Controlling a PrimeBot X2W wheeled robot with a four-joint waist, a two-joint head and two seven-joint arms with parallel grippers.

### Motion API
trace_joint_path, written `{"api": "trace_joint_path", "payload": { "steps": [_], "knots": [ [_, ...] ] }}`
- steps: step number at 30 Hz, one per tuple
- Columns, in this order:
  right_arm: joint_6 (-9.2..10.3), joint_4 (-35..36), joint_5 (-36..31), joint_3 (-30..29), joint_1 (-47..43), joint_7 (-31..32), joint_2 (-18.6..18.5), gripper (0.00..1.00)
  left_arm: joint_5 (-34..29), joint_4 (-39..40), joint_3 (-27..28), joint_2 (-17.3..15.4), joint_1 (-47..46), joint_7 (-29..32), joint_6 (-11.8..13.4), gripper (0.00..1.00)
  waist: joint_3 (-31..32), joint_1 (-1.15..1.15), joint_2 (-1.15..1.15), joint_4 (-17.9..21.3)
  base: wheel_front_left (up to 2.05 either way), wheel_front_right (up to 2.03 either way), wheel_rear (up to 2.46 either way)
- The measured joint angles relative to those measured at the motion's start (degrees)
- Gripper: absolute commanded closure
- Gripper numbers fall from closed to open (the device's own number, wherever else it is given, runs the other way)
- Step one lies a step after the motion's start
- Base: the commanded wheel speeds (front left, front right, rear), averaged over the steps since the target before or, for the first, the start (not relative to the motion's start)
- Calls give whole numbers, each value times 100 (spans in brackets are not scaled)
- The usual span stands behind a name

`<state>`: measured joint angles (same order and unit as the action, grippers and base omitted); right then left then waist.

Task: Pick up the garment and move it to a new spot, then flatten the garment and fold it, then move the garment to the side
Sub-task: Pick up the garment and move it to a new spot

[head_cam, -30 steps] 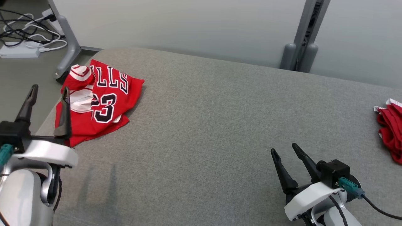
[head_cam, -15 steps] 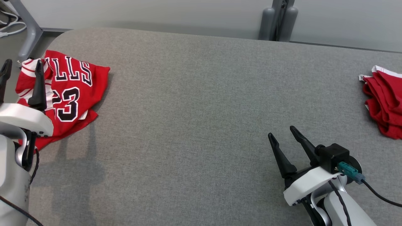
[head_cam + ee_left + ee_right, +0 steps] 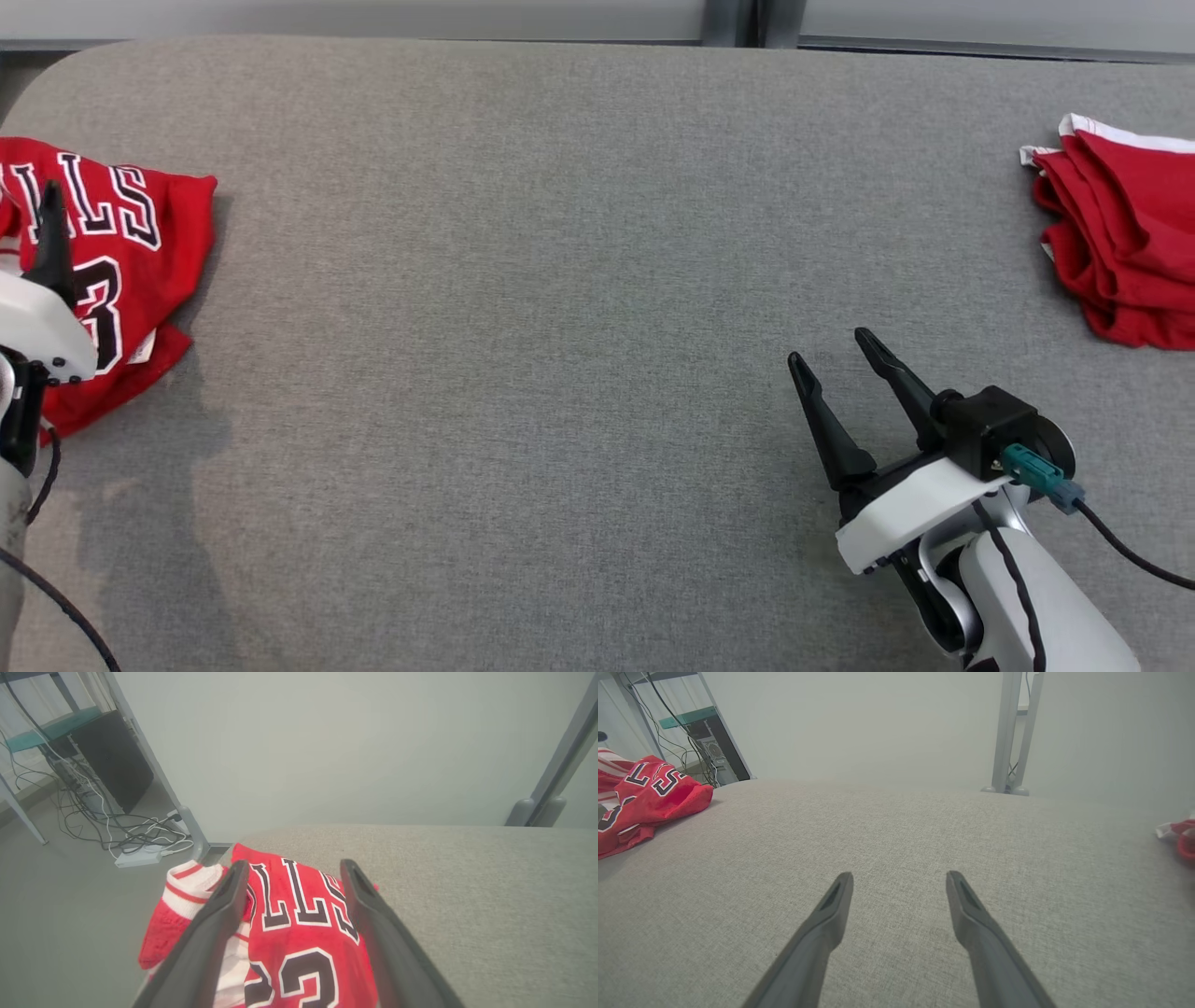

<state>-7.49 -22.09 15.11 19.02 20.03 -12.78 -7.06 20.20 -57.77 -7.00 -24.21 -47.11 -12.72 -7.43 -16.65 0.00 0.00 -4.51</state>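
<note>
Panned right and tilted down, camera only: pushed the jersey [image 3: 140, 233] out to the view's left edge and drew the second red garment [image 3: 1120, 252] further in at right.

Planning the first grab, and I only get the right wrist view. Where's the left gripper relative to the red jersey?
Observer: The left gripper is open and pointed over the jersey; in its wrist view the fingers frame the lettering.
Operator: What's the red blur at my right edge?
Observer: The head view shows a second red garment with white trim, bunched at the right end of the table.
Operator: Which pile is my gripper closer to?
Observer: In the head view the right gripper, open over bare table, sits nearer that second garment.
</note>
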Motion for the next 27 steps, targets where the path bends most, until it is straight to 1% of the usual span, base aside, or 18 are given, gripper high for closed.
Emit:
{"api": "trace_joint_path", "payload": {
  "steps": [3, 4, 6, 16, 19, 22, 25, 26, 27],
  "knots": [
    [0, 98, -20, 7, 39, 4, -9, 0, 156, -330, -159, -82, -64, 123, 0, 0, -81, 0, 0, 113, 0, 0, 0],
    [0, 98, -20, 7, 39, 4, -9, 0, 156, -330, -159, -82, -64, 123, 0, 0, -81, 0, 0, 113, 0, 0, 0],
    [0, 205, -71, 30, 55, 7, 1, 0, 185, -560, -302, -164, -93, 282, 0, 0, -126, 0, 0, 186, 0, 0, 0],
    [0, 879, -155, 138, 49, 153, 10, 0, 534, -1163, -459, -511, -185, 498, 0, 0, -351, 0, 0, 483, 0, 0, 0],
    [0, 1016, -185, 133, 13, 223, -27, 0, 589, -1249, -533, -566, -211, 559, 0, 0, -412, 0, 0, 538, 0, 0, 0],
    [0, 1106, -191, 122, -52, 278, -56, 0, 771, -1288, -524, -549, -224, 521, 0, 0, -452, 0, 0, 566, 0, 0, 0],
    [0, 1198, -205, 110, -66, 339, -77, 0, 825, -1355, -586, -521, -223, 603, 0, 1, -483, 0, 0, 579, 0, 0, 0],
    [0, 1223, -208, 108, -66, 347, -79, 0, 818, -1368, -628, -510, -222, 634, 0, 28, -492, 0, 0, 581, 0, 0, 0],
    [0, 1245, -215, 100, -69, 369, -83, 0, 825, -1378, -644, -492, -222, 637, 0, 62, -500, 0, 0, 577, 0, 0, 0]
  ]
}}
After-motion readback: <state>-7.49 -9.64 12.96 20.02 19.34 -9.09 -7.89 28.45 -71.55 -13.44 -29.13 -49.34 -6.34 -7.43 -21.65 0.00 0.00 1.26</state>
